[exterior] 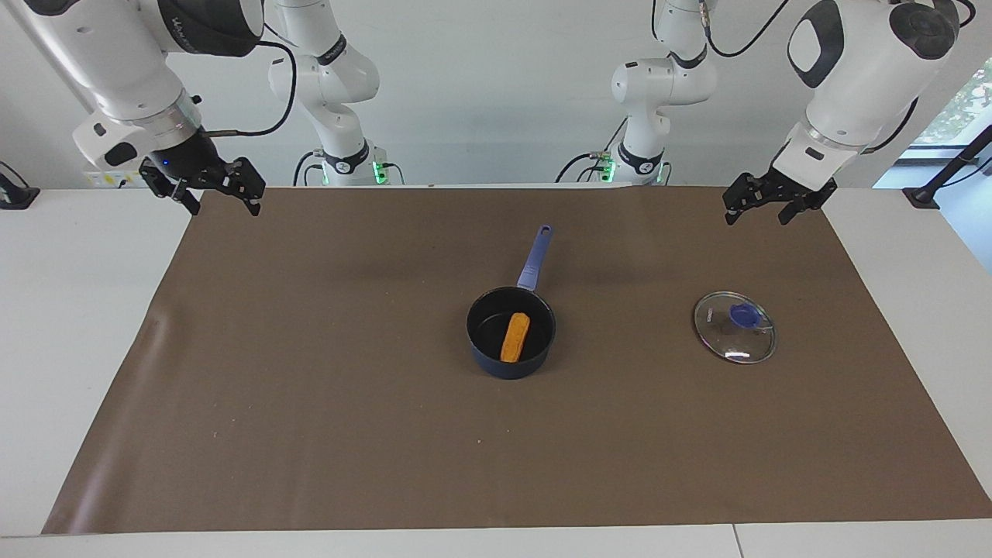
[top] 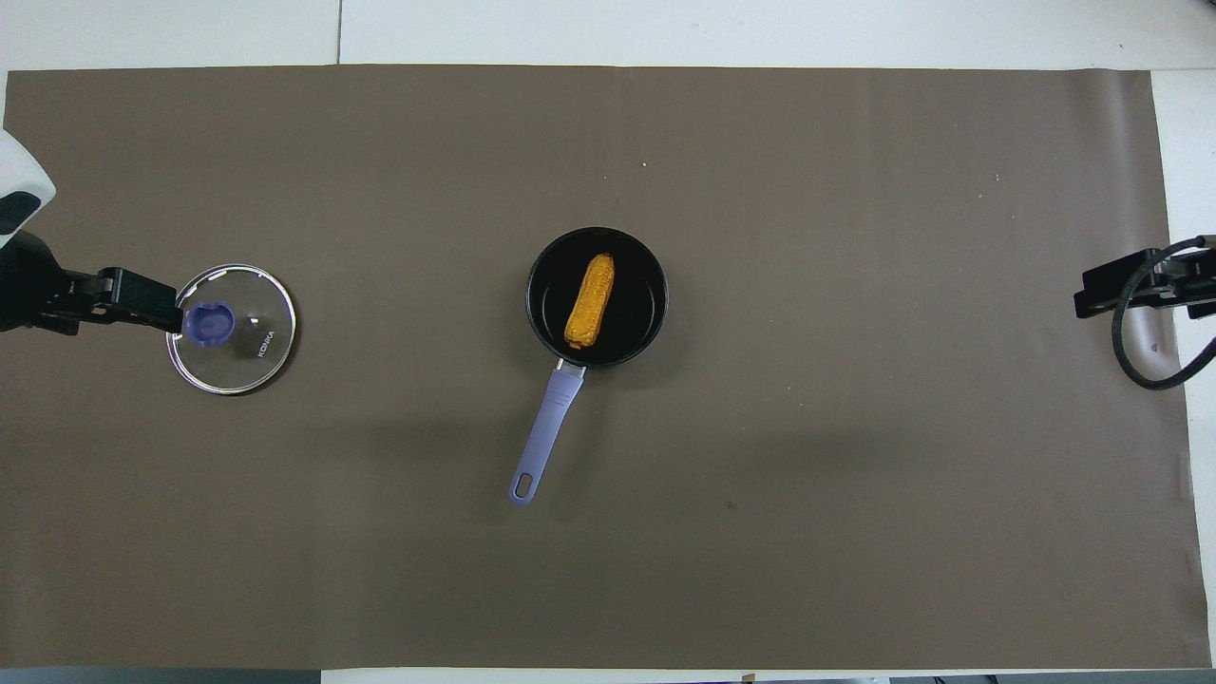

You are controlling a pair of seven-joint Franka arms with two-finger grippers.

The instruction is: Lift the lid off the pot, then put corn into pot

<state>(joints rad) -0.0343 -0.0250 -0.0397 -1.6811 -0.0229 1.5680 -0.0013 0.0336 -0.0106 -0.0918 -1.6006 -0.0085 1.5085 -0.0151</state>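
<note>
The dark navy pot [exterior: 511,333] stands open in the middle of the brown mat, its light-blue handle [exterior: 535,260] pointing toward the robots. The yellow-orange corn [exterior: 514,337] lies inside the pot; it also shows in the overhead view [top: 590,299] inside the pot [top: 597,296]. The glass lid [exterior: 735,327] with its blue knob lies flat on the mat, beside the pot toward the left arm's end, also in the overhead view [top: 231,329]. My left gripper [exterior: 757,215] hangs open and empty in the air over the mat's edge, apart from the lid. My right gripper [exterior: 223,205] hangs open and empty over the mat's edge at the right arm's end.
The brown mat [exterior: 310,403] covers most of the white table [exterior: 77,310]. In the overhead view the left gripper [top: 152,302] overlaps the lid's rim only by sight line, and the right gripper [top: 1107,288] shows at the mat's edge with a black cable loop.
</note>
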